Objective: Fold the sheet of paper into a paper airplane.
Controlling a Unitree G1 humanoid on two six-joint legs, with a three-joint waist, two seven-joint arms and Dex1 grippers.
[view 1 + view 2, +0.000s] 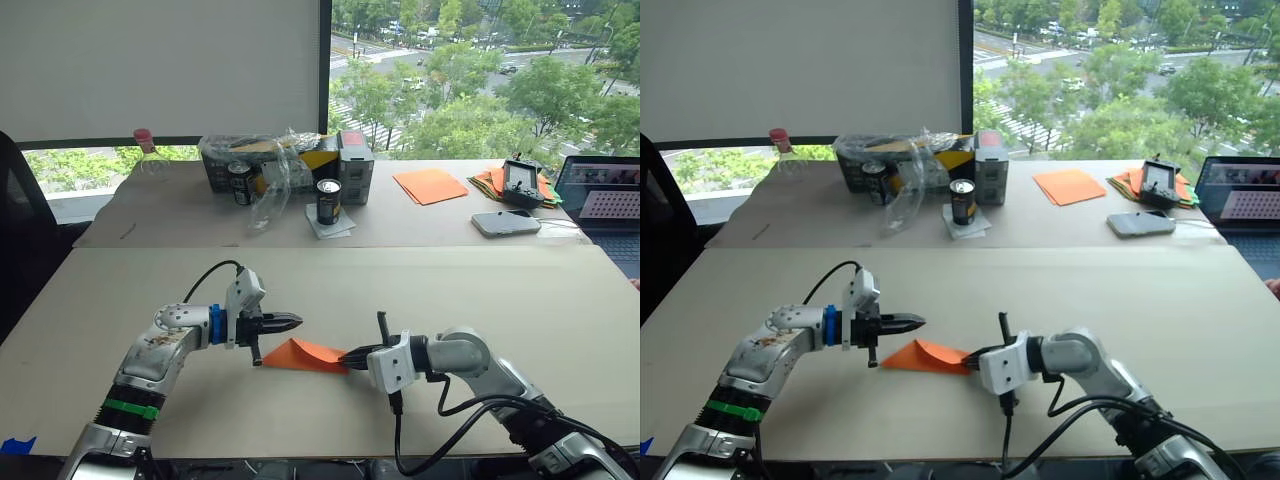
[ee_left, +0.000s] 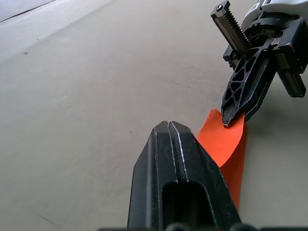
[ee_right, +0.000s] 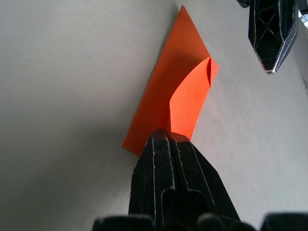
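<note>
The sheet of paper point(image 1: 305, 354) lies on the near table as a narrow, pointed orange wedge, with one flap point(image 3: 192, 91) curling up. My right gripper point(image 1: 350, 354) is shut on the wedge's right end, its fingers point(image 3: 166, 144) pinching the folded edge. My left gripper point(image 1: 291, 322) is shut with nothing in it. It hovers just above and behind the wedge's left part, pointing right, and shows in the right wrist view as a dark tip point(image 3: 269, 53) apart from the paper. The left wrist view shows my right gripper point(image 2: 236, 113) holding the orange edge point(image 2: 222, 142).
On the far table stand a black can point(image 1: 329, 202), a plastic-wrapped box point(image 1: 285, 160), a flat stack of orange sheets point(image 1: 430, 185), a multicoloured paper bundle point(image 1: 485, 183) under a black controller point(image 1: 522, 182), a phone point(image 1: 505, 223) and a laptop point(image 1: 605, 200).
</note>
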